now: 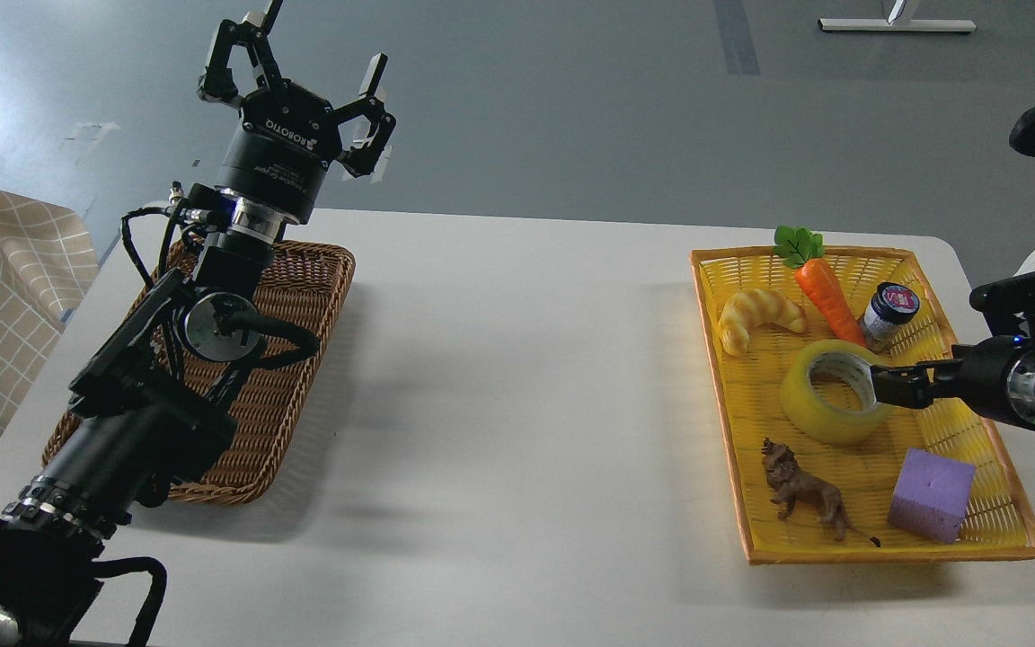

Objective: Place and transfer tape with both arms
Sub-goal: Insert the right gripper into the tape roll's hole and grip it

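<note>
Roll of yellow packing tape (834, 392) lies in yellow basket (985, 530); right gripper (886, 385) reaches its rim, finger state indiscernible, arm cut off at frame edge; left gripper (315, 67) raised, fingers spread, partly hiding wicker basket (302, 296).

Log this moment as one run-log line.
right gripper: at tape rim, closure unclear | tape: in yellow basket | left gripper: open, raised

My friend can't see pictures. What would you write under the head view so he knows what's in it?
The right gripper reaches onto the rim of the yellow tape roll in a yellow basket, among a croissant, carrot, small jar, toy lion and purple block. The left gripper is raised and open above a brown wicker basket on the white table.
</note>
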